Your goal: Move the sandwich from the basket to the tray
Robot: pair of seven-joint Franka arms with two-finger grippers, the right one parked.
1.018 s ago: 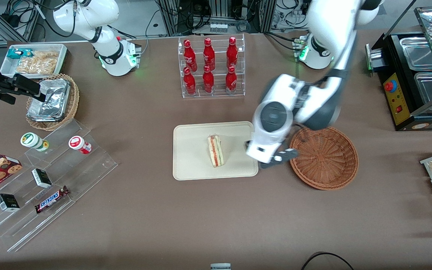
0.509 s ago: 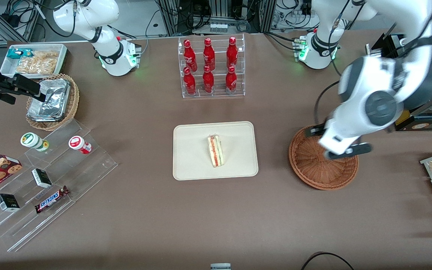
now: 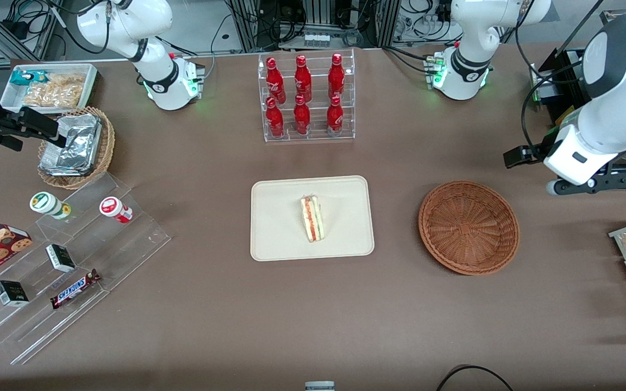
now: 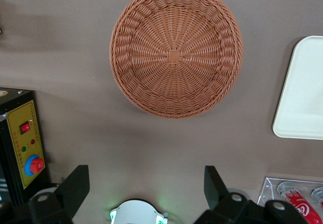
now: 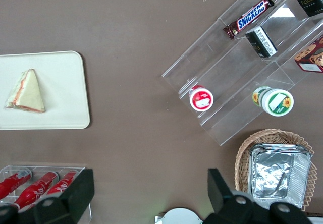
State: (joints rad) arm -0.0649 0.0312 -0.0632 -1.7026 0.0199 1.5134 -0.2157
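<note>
Spread wide and holding nothing, the jaws of the left arm's gripper (image 4: 144, 188) hang high over bare brown table, toward the working arm's end. Its white forearm (image 3: 606, 103) is raised well above the tabletop, with the wrist looking straight down onto the round reddish-brown woven wicker basket (image 3: 469, 227), which holds nothing. A small triangular sandwich of pale bread (image 3: 312, 218) lies flat near the middle of the cream-beige rectangular plastic tray (image 3: 280, 239), its red-orange and green filling showing along the cut edge. Tray and basket sit well apart.
</note>
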